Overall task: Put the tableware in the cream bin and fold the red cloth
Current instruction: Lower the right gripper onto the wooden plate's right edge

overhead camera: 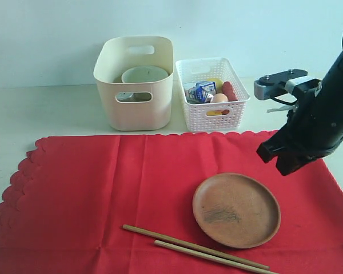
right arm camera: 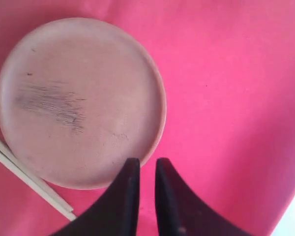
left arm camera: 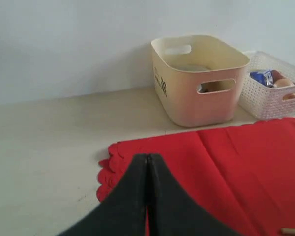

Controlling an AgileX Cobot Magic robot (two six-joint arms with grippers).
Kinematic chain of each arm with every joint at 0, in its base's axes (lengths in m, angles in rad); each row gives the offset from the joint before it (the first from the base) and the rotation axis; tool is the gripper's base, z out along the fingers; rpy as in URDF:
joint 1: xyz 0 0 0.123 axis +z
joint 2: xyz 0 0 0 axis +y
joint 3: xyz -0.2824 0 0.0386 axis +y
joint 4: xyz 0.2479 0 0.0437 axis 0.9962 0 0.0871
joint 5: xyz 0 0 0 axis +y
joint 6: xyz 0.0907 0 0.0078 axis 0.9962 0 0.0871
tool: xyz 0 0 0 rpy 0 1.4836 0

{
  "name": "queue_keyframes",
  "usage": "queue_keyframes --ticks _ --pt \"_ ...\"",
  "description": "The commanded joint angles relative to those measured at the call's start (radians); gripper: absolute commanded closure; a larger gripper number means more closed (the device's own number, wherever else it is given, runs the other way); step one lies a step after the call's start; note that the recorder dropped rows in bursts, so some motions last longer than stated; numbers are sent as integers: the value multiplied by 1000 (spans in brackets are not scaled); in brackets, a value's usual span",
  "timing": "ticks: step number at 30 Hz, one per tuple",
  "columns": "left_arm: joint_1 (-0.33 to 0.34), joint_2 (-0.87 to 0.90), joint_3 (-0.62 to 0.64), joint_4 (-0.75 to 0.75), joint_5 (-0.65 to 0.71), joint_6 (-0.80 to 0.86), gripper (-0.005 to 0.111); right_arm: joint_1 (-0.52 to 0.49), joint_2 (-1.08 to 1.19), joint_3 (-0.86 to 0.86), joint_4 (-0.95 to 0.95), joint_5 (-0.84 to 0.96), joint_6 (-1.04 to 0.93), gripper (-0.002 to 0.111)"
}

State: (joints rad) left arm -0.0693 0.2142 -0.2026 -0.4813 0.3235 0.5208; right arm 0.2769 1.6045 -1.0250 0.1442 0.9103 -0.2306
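- The red cloth (overhead camera: pixel 103 194) lies spread flat over the front of the desk (overhead camera: pixel 46 114), unfolded, with its scalloped edge showing along the back and the left side.
- The round brown plate (overhead camera: pixel 236 209) sits on the right part of the cloth, empty, with a dark smudge on its face.
- The pair of long wooden chopsticks (overhead camera: pixel 194 248) lies on the cloth just in front of the plate. The two sticks are side by side and slanted, and they pass close by the plate's front rim.
- The cream bin (overhead camera: pixel 134 83) stands on the bare desk behind the cloth, with the white bowl (overhead camera: pixel 144 73) inside it.
- Just beside the bin, on its right, is the white lattice basket (overhead camera: pixel 211 94), holding a small blue-white carton (overhead camera: pixel 201 90), an egg (overhead camera: pixel 219 98) and other food.
- The right gripper (right arm camera: pixel 146 162) hangs over the cloth at the plate's rim, clear of it. Its jaws are a narrow slit apart with nothing between them.
- The left gripper (left arm camera: pixel 147 156) has its jaws pressed together and empty, near the cloth's left scalloped edge.
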Motion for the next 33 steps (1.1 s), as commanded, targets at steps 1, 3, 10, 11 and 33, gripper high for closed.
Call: queue_keyframes --ticks 1,3,10,11,33 --pt "1 71 1 -11 3 -8 107 -6 20 13 -5 -51 16 96" --pt "1 85 1 -11 3 -8 107 -8 48 13 -5 -57 16 94" --pt "1 89 1 -11 -3 -8 107 -83 159 13 83 -75 -33 69" --pt "1 89 1 -11 -3 -8 107 -97 176 13 93 -75 -38 67" --pt "1 89 1 -73 -22 -8 107 -175 375 5 404 -79 -306 86"
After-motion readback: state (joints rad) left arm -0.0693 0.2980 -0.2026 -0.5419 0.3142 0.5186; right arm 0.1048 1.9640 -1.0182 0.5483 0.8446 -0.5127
